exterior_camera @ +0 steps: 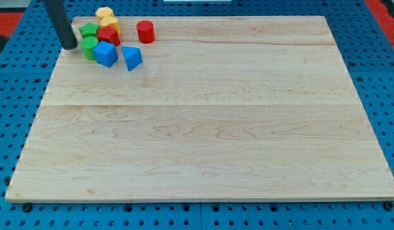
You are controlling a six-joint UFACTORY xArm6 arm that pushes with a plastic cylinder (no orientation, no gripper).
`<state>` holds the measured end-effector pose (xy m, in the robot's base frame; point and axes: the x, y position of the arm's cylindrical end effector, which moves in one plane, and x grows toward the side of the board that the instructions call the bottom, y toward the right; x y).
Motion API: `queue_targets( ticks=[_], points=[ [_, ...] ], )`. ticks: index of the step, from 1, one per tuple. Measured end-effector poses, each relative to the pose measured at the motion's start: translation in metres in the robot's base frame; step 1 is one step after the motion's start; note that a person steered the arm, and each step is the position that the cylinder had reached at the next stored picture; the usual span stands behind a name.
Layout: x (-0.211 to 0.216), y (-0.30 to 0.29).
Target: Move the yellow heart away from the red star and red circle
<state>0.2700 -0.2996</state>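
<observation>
The blocks cluster at the view's top left of the wooden board. The yellow heart sits just above the red star and touches it. A second yellow block lies above the heart at the board's top edge. The red circle stands apart to the right of the star. My tip rests at the board's left edge, just left of the green blocks and left and below the heart.
A green star-like block and a green round block lie left of the red star. A blue cube and a blue triangular block lie below. Blue pegboard surrounds the board.
</observation>
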Motion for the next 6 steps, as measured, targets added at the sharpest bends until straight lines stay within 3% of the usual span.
queue_targets(
  ticks=[1,2,3,6],
  points=[
    [-0.046,0.019],
    [-0.007,0.086],
    [0.079,0.090],
    [0.067,0.118]
  ],
)
